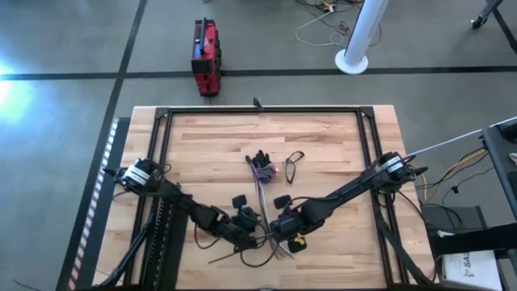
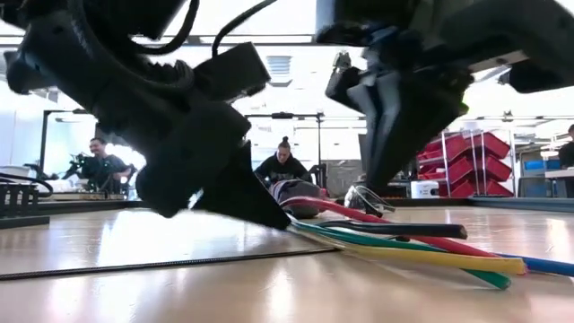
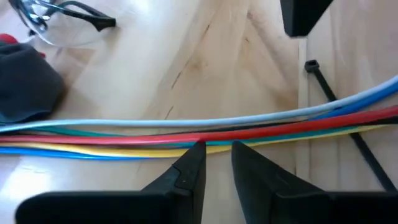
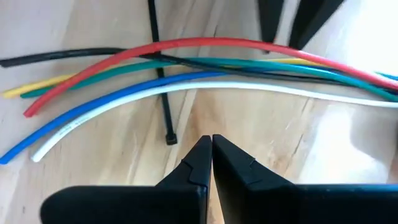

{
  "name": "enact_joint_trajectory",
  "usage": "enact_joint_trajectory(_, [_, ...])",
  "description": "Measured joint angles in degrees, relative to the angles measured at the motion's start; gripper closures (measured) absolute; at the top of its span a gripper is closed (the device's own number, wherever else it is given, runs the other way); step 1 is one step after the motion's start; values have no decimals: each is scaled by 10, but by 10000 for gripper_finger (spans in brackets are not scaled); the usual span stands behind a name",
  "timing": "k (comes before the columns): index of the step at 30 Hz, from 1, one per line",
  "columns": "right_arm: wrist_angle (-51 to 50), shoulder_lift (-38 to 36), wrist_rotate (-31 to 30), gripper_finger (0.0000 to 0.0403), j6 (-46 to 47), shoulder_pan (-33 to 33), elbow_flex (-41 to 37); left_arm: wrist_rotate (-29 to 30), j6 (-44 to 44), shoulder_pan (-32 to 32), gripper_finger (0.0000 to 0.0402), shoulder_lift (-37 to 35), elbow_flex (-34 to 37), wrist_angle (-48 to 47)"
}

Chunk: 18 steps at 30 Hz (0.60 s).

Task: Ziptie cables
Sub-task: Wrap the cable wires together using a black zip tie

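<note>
Table (image 3: 205,56): pale wood, smooth, slight sheen. Cables (image 4: 205,84): glossy plastic sheathing. Ziptie (image 4: 163,93): matt black plastic. Glove (image 3: 25,87), cables' 11 o'clock: grey cloth.

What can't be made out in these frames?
- Thin black plastic ziptie: its far end is cut off by the right wrist view's edge; its middle passes under the bundle of coloured wires.
- High view: both pincers' fingertips and the wire ends blur together, too small to separate.
- Low view: the left pincer blocks the wires behind it.
</note>
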<state>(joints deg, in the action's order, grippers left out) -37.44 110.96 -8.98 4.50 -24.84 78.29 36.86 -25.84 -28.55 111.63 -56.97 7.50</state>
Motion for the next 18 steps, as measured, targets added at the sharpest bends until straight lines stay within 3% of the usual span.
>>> enact_joint_trajectory(8, [39, 5, 20, 393, -5, -9, -26, -35, -21, -4, 341, -7, -1, -7])
enact_joint_trajectory(18, [70, 6, 43, 291, -15, -6, -44, -35, -38, -4, 341, -8, -1, -4])
